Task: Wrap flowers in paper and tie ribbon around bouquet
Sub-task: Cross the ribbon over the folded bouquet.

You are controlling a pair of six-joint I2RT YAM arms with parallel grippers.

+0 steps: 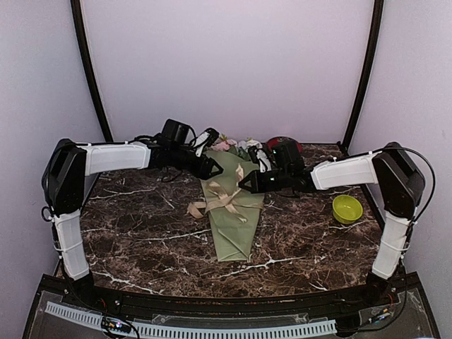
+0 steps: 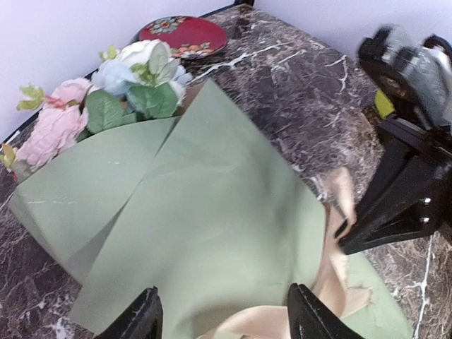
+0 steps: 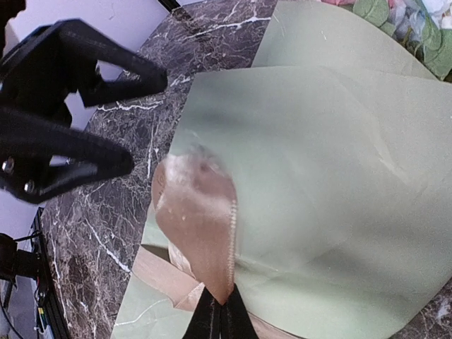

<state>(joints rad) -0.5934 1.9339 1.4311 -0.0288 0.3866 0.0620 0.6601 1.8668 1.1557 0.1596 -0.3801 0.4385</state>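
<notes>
**Bouquet (image 1: pixel 236 226) wrapped, ribbon (image 1: pixel 219 201) tie only half done**

Wrapping part looks finished. The flowers (image 2: pixel 106 92) are rolled up in the paper (image 2: pixel 212 212), and the whole cone is laid flat in the middle of the marble table (image 1: pixel 141 233), blooms pointed at the far wall.

The ribbon is already looped around the cone's middle, with loose ends spilled out on the left side. A loop of it is pinched between the closed jaws of the right gripper (image 3: pixel 219 307) and held up just above the paper. The left gripper (image 2: pixel 222 314) is held over the bouquet just beside it, jaws apart, nothing gripped.

So the tie can't be called done. No snug knot or tidy bow is seen, more of a loose tangle. Probably what's left: the knot gets cinched and the ends get let go.

A green bowl (image 1: pixel 347 207) and a red plate (image 2: pixel 182 35) are parked off to the side, not involved.
</notes>
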